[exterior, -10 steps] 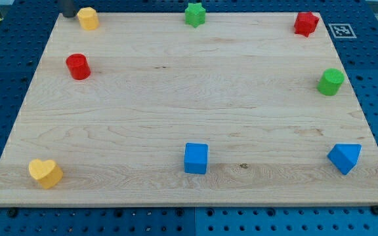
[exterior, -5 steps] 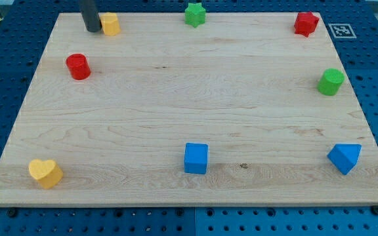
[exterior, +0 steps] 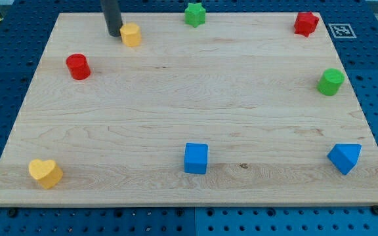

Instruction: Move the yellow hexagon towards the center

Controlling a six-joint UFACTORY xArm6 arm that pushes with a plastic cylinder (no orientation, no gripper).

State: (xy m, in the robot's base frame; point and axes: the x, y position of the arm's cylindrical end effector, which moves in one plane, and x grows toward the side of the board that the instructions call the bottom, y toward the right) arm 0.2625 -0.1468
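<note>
The yellow hexagon (exterior: 131, 35) sits on the wooden board (exterior: 189, 98) near the view's top, left of the middle. My tip (exterior: 114, 33) stands just to the view's left of it, touching or almost touching its side. The dark rod rises from there out of the view's top.
A red cylinder (exterior: 78, 66) lies at the left, a yellow heart (exterior: 44, 173) at the bottom left. A green star (exterior: 194, 14) and a red star (exterior: 306, 23) sit along the top. A green cylinder (exterior: 331, 82), a blue cube (exterior: 196, 158) and a blue block (exterior: 344, 157) lie at the right and bottom.
My tip has moved right and slightly down, pushing the yellow hexagon from the top left corner towards the view's right and a little lower. The other blocks have not moved.
</note>
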